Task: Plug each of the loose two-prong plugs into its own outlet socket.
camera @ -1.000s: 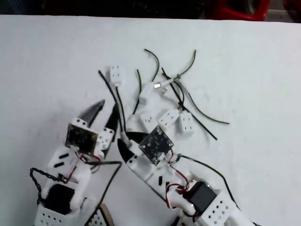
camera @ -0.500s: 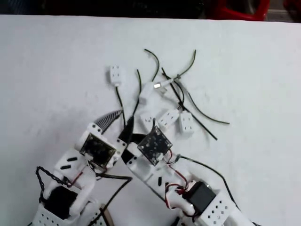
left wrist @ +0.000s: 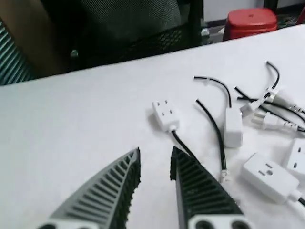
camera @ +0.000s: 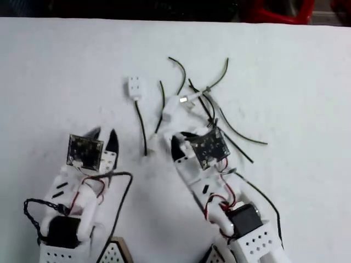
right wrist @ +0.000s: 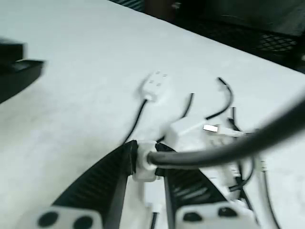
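Observation:
My left gripper stands open at the near left of the table, and nothing lies between its ribbed fingers. Ahead of it lies a white outlet socket with a black cord trailing toward me. My right gripper is shut on a small white plug with a black cord, held low over the table near the middle. A loose white two-prong plug lies beyond it among the cords. Two more sockets lie close together.
Several loose black cords cross the middle and right of the table. Another white plug body rests beside a cord. A red object stands past the table's far edge. A wide bare stretch of table lies at the left.
The left arm swung in toward the centre, then drew back to the left with its gripper open. The right arm shifted right and farther from me, its gripper staying shut on the white plug.

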Robot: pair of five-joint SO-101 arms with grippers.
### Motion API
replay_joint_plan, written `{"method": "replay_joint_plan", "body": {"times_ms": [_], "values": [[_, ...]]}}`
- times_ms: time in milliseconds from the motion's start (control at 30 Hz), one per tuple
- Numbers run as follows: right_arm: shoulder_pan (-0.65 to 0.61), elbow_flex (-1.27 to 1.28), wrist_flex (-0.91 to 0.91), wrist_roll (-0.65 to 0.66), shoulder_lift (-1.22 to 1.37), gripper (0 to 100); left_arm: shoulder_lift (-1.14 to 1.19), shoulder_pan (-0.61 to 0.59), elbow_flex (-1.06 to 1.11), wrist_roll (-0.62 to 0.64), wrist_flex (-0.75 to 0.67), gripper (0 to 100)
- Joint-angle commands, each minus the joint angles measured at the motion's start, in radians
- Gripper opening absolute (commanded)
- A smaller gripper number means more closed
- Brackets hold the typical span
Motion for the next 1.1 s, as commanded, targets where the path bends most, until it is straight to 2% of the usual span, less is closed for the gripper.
{"method": "replay_joint_plan", "body": {"times_ms": [0,100,267,433,567,833,1067], "values": [[0.038,-0.08,0.002,0.028,0.002,1.7,-0.008,-0.054,-0.037,0.011,0.118,12],[0.039,-0.118,0.007,0.028,0.082,1.7,-0.008,-0.081,-0.035,-0.006,0.164,12],[0.041,-0.25,0.007,0.032,0.38,1.7,-0.008,-0.087,-0.021,-0.117,0.215,12],[0.042,-0.354,0.007,0.187,0.647,1.8,-0.008,-0.087,0.084,-0.186,0.213,12],[0.091,-0.407,-0.002,0.275,0.791,1.8,-0.008,-0.085,0.152,-0.249,0.186,12],[0.165,-0.529,-0.01,0.29,1.018,1.8,-0.008,-0.085,0.161,-0.255,0.186,12],[0.17,-0.54,-0.125,0.292,1.156,1.8,-0.008,-0.085,0.175,-0.256,0.184,12]]}}
